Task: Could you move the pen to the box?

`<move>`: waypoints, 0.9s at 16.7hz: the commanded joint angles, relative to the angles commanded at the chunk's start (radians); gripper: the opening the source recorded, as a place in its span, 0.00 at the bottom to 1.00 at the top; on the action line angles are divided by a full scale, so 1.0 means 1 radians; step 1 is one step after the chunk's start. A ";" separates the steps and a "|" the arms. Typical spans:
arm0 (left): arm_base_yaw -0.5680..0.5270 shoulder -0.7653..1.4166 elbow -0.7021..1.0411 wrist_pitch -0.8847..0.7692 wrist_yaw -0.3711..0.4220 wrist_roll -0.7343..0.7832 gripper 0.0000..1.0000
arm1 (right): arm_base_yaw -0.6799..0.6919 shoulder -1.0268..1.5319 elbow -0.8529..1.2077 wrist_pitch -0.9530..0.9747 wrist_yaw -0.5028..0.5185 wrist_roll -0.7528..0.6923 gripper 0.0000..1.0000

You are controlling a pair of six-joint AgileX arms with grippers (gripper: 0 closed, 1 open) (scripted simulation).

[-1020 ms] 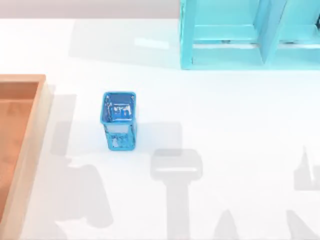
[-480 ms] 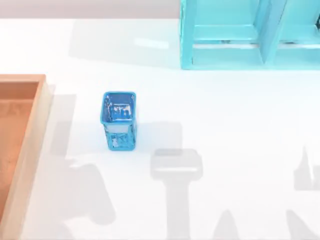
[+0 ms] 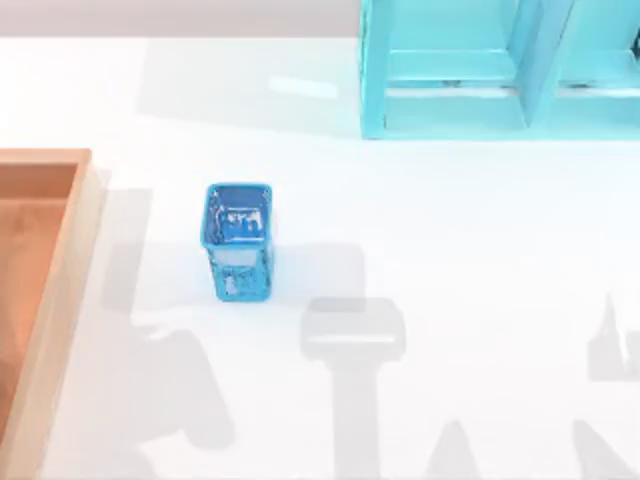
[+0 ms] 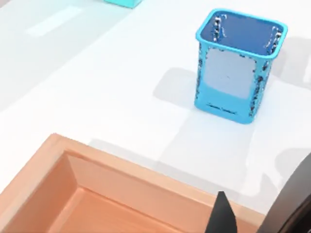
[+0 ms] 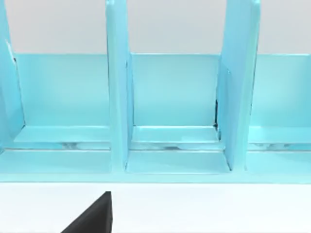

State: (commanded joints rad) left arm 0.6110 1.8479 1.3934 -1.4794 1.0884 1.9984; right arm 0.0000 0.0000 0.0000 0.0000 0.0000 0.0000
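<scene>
The box, a shallow wooden tray with an orange-brown base and a pale rim, lies at the table's left edge, partly cut off. The left wrist view looks down on its corner, with a dark part of my left gripper hanging over the rim side that faces the blue cup. The pen is out of view. A thin dark sliver shows in the shelf at the far right edge; I cannot tell what it is. A dark part of my right gripper hangs in front of the shelf.
A small blue mesh cup stands upright on the white table right of the box, and it looks empty from above. A big cyan shelf unit with several open compartments stands at the back right.
The left arm's shadow on the table at the lower left has crept slightly to the right. The cup, the box and the shelf have not moved.
</scene>
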 joint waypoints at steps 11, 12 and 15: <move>-0.014 -0.014 -0.044 0.037 0.011 -0.023 0.38 | 0.000 0.000 0.000 0.000 0.000 0.000 1.00; -0.014 -0.014 -0.044 0.037 0.011 -0.023 0.45 | 0.000 0.000 0.000 0.000 0.000 0.000 1.00; -0.014 -0.014 -0.044 0.037 0.011 -0.023 0.68 | 0.000 0.000 0.000 0.000 0.000 0.000 1.00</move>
State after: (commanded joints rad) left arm 0.5970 1.8340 1.3498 -1.4421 1.0989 1.9751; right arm 0.0000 0.0000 0.0000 0.0000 0.0000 0.0000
